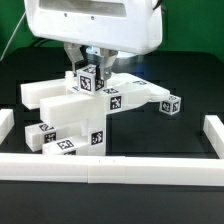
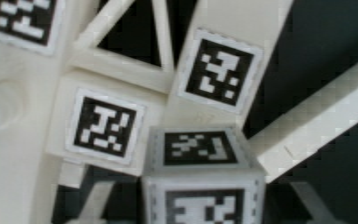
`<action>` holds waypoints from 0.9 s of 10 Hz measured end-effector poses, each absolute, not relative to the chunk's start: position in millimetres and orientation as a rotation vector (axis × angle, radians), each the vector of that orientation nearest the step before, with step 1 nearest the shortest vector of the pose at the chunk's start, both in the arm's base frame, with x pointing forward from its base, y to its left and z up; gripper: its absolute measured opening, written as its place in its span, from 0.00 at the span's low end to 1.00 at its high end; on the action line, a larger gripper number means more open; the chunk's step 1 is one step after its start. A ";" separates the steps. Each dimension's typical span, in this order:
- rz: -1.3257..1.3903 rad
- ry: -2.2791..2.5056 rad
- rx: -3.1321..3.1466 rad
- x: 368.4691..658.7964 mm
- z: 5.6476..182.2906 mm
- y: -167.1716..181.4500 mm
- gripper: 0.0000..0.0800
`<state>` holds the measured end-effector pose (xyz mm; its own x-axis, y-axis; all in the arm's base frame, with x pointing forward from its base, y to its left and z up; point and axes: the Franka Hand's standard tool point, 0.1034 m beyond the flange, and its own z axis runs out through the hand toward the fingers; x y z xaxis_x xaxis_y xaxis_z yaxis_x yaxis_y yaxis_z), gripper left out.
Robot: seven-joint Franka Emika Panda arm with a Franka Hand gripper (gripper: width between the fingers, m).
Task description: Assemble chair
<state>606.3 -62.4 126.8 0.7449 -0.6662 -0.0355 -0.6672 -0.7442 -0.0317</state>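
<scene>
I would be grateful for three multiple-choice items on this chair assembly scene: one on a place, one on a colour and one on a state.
1. The gripper is: A) above the joined chair parts; B) far off at the exterior view's right; C) down at the front edge.
2. The table is: A) green; B) black; C) wooden brown.
3. The gripper is: A) wide open; B) half open, clear of everything; C) shut on the small marked cube.

Answers: 1 A, it hangs over the middle of the structure; 2 B, the bare surface is black; 3 C, it meets the small marked cube, closed.
</scene>
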 end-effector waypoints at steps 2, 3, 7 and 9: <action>0.014 1.291 -2.815 608.6 126.9 -62.9 0.36; 0.016 1.388 -2.768 608.6 126.9 -63.0 0.36; 0.032 1.731 -2.549 609.5 126.9 -61.6 0.36; 0.039 1.880 -2.438 609.8 127.0 -60.7 0.36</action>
